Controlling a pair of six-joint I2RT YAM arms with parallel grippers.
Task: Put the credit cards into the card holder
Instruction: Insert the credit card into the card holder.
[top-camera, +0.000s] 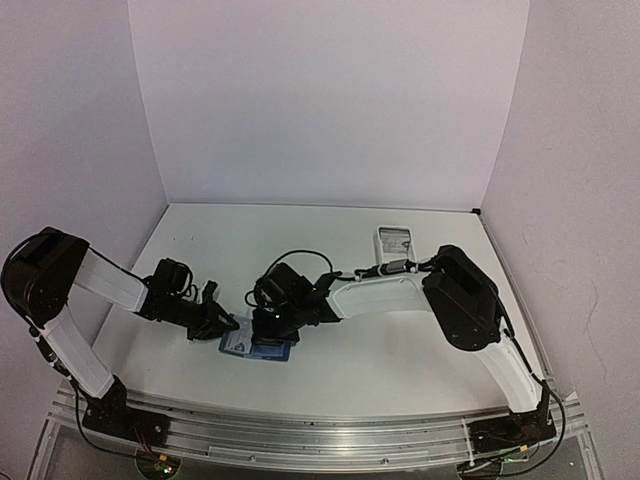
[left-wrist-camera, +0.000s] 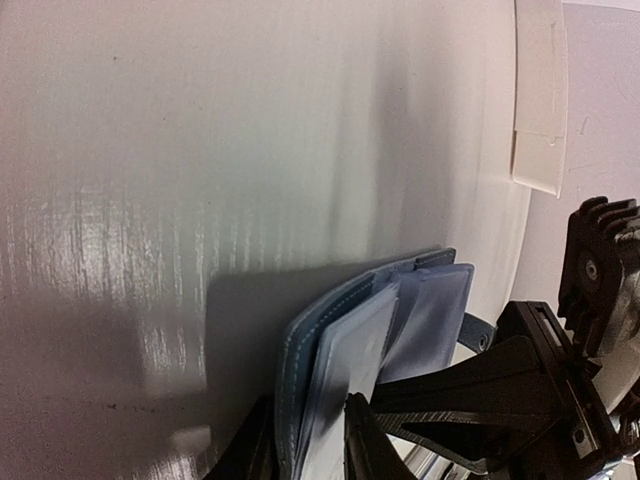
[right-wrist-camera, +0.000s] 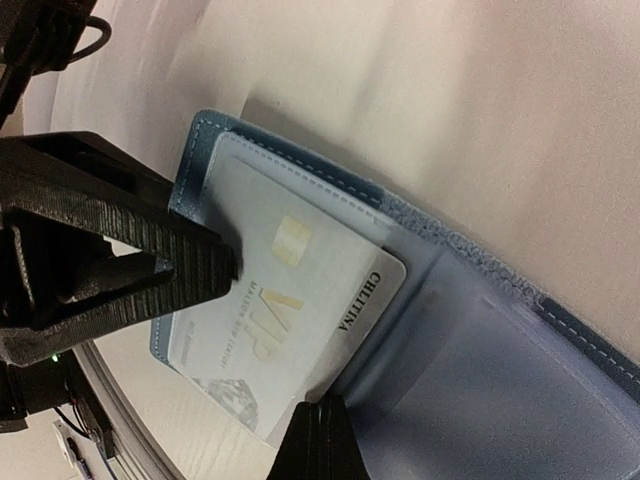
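The blue card holder (top-camera: 262, 347) lies open near the table's front, its paler inside up. My left gripper (top-camera: 222, 325) is partly open at its left edge. In the left wrist view my gripper's parted fingers stand either side of the stitched cover and a sleeve of the card holder (left-wrist-camera: 300, 350). A white credit card (right-wrist-camera: 300, 300) printed "VIP" lies on the card holder (right-wrist-camera: 500, 370), partly under a sleeve. My right gripper (right-wrist-camera: 318, 425) looks shut, its tips at the card's near corner and not clamping it. The left gripper's finger (right-wrist-camera: 170, 260) overlaps the card's other end. No other card shows.
A long white tray (top-camera: 395, 241) sits at the back right of the table. Both arms meet over the card holder, and the right arm's black fingers (left-wrist-camera: 450, 385) lie close beside my left fingers. White walls close in the table on three sides.
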